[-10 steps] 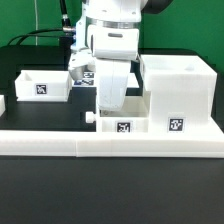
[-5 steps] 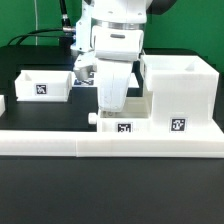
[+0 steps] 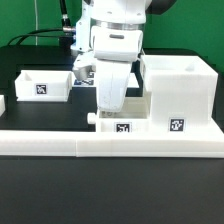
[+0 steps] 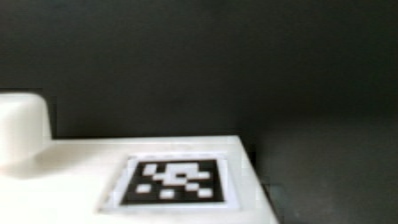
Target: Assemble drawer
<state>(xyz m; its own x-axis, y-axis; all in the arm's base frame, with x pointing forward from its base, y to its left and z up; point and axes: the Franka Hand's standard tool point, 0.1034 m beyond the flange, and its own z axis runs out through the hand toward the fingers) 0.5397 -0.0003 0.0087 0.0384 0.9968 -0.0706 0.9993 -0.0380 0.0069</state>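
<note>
One knobbed drawer tray (image 3: 123, 128) directly under the low end effector (image 3: 108, 108).
Cannot tell whether clenched or released: grip out of sight in both views. Sits just beside the open cabinet shell (image 3: 180, 85), second tray (image 3: 42, 85) well apart across the tabletop (image 3: 100, 195). Probably light, stiff, slick plastic; best pinched across a thin side wall, not the small knob (image 3: 91, 117).

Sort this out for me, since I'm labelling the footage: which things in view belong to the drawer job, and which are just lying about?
Job in hand: tall open box; small open tray; low tagged part; end effector.
Lying about: long white rail in front; black cables behind.
</note>
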